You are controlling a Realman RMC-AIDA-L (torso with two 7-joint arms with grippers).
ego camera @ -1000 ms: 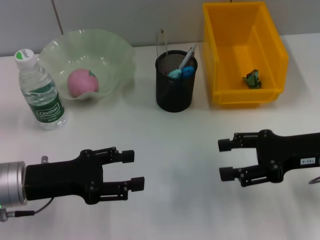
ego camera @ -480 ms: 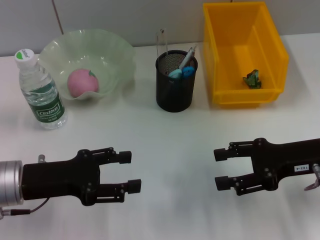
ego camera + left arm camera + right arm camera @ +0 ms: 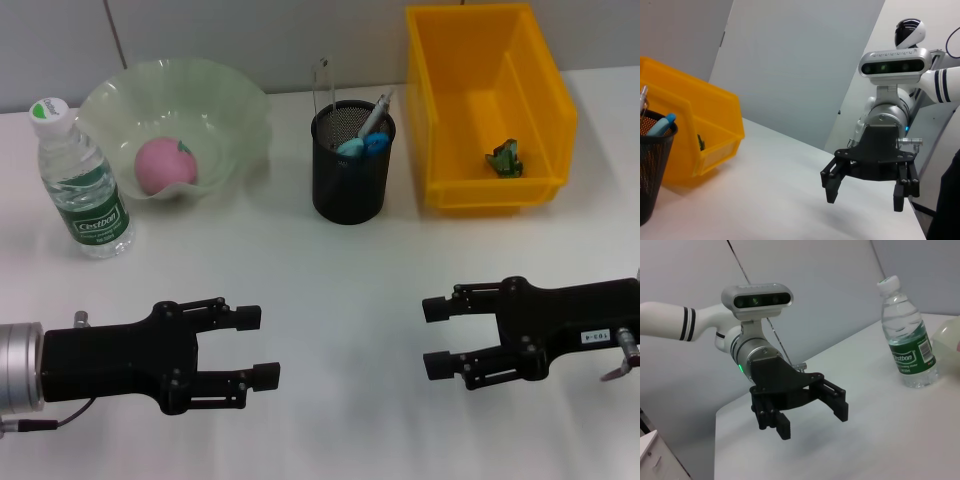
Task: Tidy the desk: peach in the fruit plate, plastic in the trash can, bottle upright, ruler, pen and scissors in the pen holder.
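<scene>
Peach (image 3: 163, 164) in fruit plate (image 3: 232, 104), bottle (image 3: 82, 183) upright beside it.

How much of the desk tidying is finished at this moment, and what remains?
It looks finished. The peach lies in the fruit plate, the bottle stands upright, and the plastic scrap is in the yellow bin. The pen holder holds the stationery. The left gripper and right gripper are open and hold nothing. Nothing visible remains.
</scene>
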